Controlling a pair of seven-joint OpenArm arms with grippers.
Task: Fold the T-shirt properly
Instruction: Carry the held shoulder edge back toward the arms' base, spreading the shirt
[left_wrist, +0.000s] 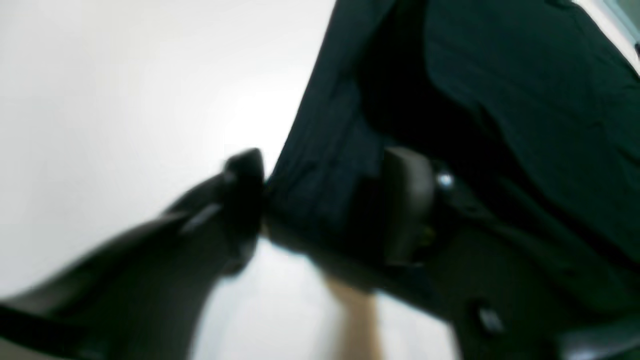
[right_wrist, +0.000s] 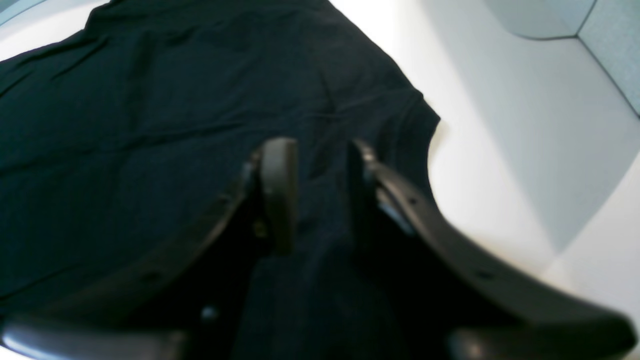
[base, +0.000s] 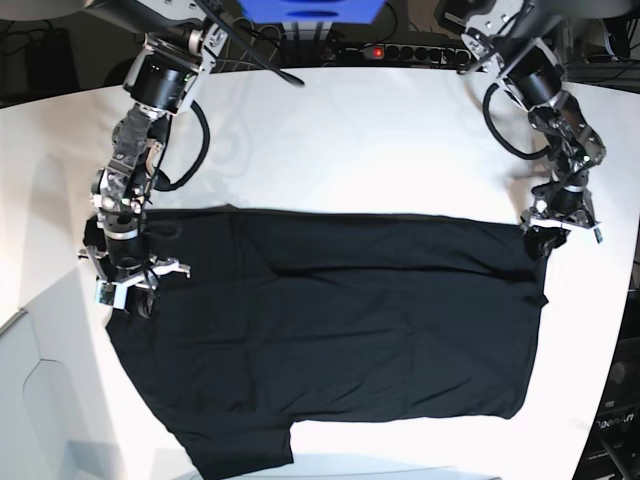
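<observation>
The black T-shirt (base: 330, 330) lies spread flat on the white table (base: 350, 140), one sleeve hanging toward the front edge. My left gripper (base: 545, 240) sits at the shirt's right corner. In the left wrist view its fingers (left_wrist: 245, 200) stand apart, and the left gripper (left_wrist: 325, 200) straddles a folded edge of the T-shirt (left_wrist: 525, 100). My right gripper (base: 125, 290) hovers above the shirt near its left edge. In the right wrist view the right gripper (right_wrist: 320, 190) is open just above the T-shirt (right_wrist: 150, 125), nothing pinched between its pads.
Blue parts and dark cables show at the table's far edge. The table's rounded front-left edge (base: 30, 340) is near the right arm. Bare white tabletop stretches behind the shirt.
</observation>
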